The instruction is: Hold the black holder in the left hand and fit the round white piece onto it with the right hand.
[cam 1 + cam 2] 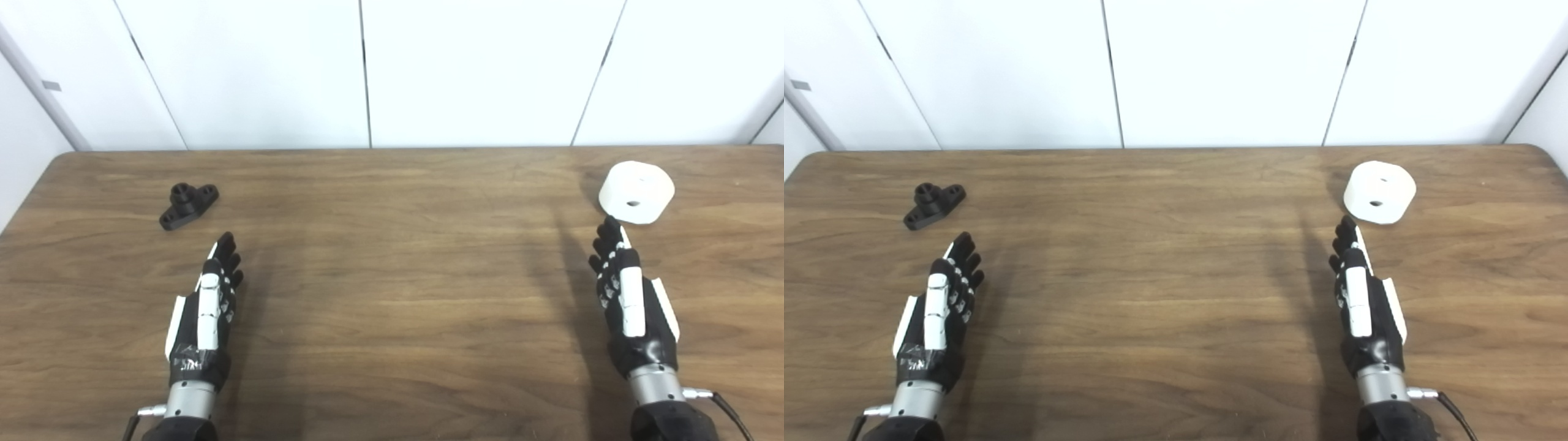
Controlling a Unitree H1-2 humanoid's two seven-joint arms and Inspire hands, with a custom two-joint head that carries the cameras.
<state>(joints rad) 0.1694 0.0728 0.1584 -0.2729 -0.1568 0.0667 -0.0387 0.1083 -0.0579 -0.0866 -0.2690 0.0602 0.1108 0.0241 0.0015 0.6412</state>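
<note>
Wooden table, white wall panels behind

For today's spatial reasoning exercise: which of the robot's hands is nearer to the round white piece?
Right. The right hand has its fingertips just short of the round white piece; the left hand lies across the table, below the black holder.

A brown wooden table with rounded far corners fills most of the view. Behind its far edge stands a white wall of flat panels split by thin dark seams, perhaps cupboard doors, though that is unclear.
</note>
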